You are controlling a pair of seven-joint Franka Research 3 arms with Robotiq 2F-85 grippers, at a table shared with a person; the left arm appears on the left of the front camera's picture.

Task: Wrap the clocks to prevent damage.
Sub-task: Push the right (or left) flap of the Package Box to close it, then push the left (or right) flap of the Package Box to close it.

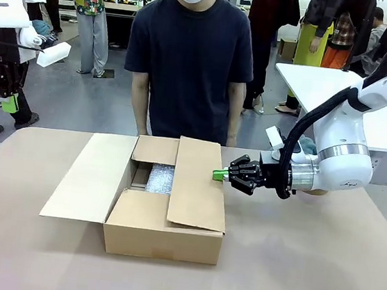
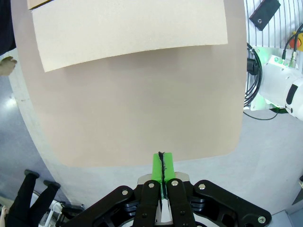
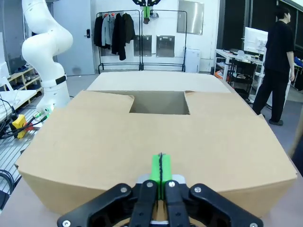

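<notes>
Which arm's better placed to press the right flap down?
Right. The right claw, shut, sits at the edge of the right flap; the left claw hangs high at the left, well away from the box.

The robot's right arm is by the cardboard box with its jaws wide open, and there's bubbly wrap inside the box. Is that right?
Not quite. The right gripper's jaws are shut, green pads pressed together; the right wrist view shows it. It is by the cardboard box, and bubble wrap lies inside.
</notes>
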